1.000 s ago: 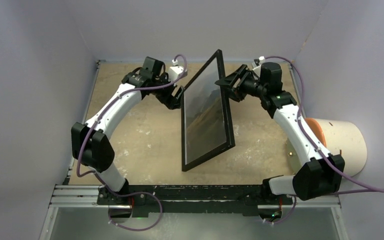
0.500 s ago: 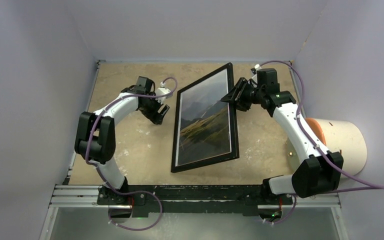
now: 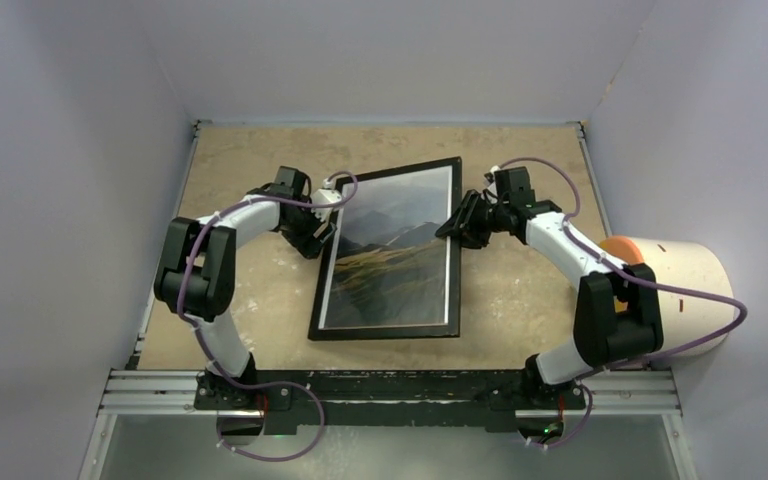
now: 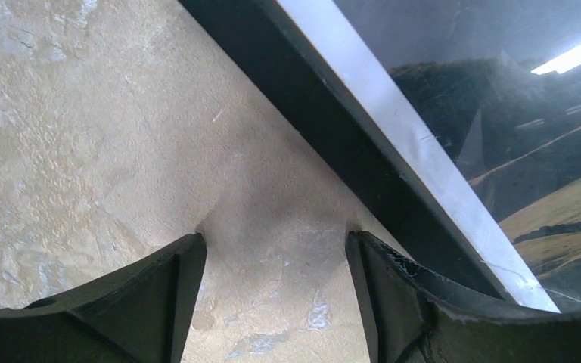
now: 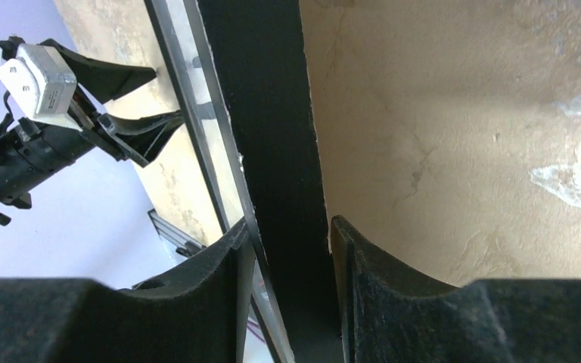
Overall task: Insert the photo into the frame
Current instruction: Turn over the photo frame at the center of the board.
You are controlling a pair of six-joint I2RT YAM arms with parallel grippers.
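We see frame (image 3: 385,332) face up but tilted, right side held above table (image 3: 250,170), photo (image 3: 390,262) behind pane; right gripper (image 5: 284,227) clamped on frame's right rim; left gripper (image 4: 276,242) just left of frame, fingers apart.

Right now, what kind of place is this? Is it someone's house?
Probably not a house: it looks like a robot testing booth. Two robot arms are bolted to a metal rail, and plain walls box in a worn tabletop.

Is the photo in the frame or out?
In: the photo, landscape side up, fills the black rim of the frame.
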